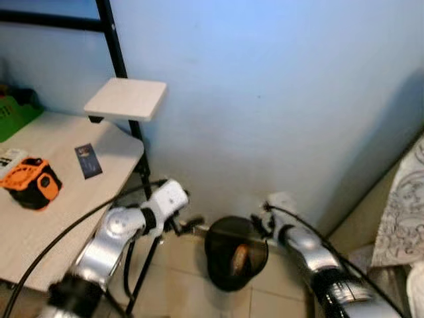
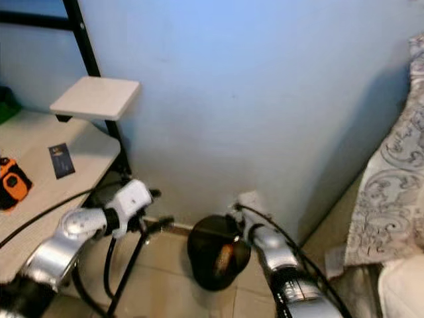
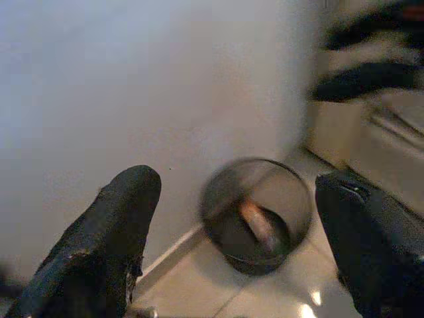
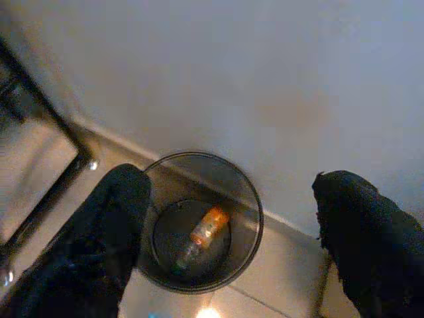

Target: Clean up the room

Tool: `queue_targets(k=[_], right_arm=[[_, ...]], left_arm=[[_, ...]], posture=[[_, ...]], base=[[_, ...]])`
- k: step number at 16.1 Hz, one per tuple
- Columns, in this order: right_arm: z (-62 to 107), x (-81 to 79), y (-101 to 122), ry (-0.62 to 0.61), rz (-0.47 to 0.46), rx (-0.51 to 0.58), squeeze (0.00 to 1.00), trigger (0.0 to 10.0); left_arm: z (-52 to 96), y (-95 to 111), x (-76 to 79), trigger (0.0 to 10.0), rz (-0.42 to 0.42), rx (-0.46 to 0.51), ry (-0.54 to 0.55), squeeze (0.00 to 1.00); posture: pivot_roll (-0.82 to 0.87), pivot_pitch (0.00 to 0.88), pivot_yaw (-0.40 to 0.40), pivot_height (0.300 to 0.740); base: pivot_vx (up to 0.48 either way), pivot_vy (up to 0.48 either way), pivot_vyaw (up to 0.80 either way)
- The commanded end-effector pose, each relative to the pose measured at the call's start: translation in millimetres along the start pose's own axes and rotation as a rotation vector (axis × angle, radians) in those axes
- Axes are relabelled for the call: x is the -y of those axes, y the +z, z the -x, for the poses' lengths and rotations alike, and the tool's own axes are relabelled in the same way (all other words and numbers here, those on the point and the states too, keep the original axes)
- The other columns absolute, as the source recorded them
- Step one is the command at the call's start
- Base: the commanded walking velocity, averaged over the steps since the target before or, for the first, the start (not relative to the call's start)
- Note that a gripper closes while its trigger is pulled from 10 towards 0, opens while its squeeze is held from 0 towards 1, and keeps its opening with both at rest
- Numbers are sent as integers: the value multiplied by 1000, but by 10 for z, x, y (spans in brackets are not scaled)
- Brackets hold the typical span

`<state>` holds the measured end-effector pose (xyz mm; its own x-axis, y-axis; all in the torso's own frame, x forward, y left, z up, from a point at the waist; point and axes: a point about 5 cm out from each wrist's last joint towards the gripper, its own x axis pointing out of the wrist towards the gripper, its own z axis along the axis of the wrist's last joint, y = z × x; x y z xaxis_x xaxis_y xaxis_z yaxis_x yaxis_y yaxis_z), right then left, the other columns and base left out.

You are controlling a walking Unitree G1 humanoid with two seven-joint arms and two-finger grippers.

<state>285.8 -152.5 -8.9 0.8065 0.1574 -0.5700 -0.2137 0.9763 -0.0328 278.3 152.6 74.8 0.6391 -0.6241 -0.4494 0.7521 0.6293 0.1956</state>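
A black mesh waste bin [image 1: 235, 255] stands on the tiled floor against the pale blue wall. An orange bottle [image 4: 204, 229] lies inside it, also seen as an orange bottle [image 1: 240, 258] from above. My right gripper [image 4: 228, 225] hangs open directly over the bin, its fingers [image 4: 112, 225] spread wide with nothing between them. My left gripper [image 3: 232, 225] is open too, held just left of the bin beside the table leg and pointed toward the bin [image 3: 258, 215]. On the table lie an orange and black device [image 1: 30, 182] and a small dark card [image 1: 88, 161].
A light wooden table [image 1: 66, 199] with black legs stands at the left, under a black frame carrying a small white shelf [image 1: 126, 98]. A green item [image 1: 14, 112] sits at the table's far left. Patterned bedding [image 1: 401, 212] hangs at the right. Black cables run along both arms.
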Motion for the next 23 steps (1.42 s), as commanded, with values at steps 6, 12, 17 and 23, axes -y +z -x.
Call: queue_targets(k=[6,12,17,23], right_arm=[[384,76,-9,-137,-191,199,1000,10000],[643,157,172,-248,-270,323,1000,10000],[789,97,107,-256,-281,305,1000,10000],[781,54,255,-255,-286,339,1000,10000]], left_arm=[[268,103,-27,10000,159,58,258,0],[321,73,15,10000,266,42,476,0],[552,-23,-34,10000,316,21,635,0],[509,-42,46,10000,317,3,644,0]], posture=[[-3,0,23,740],[8,0,15,740],[41,0,-22,740],[51,0,-19,740]], base=[[0,0,-219],[0,0,-800],[0,0,-800],[0,0,-800]])
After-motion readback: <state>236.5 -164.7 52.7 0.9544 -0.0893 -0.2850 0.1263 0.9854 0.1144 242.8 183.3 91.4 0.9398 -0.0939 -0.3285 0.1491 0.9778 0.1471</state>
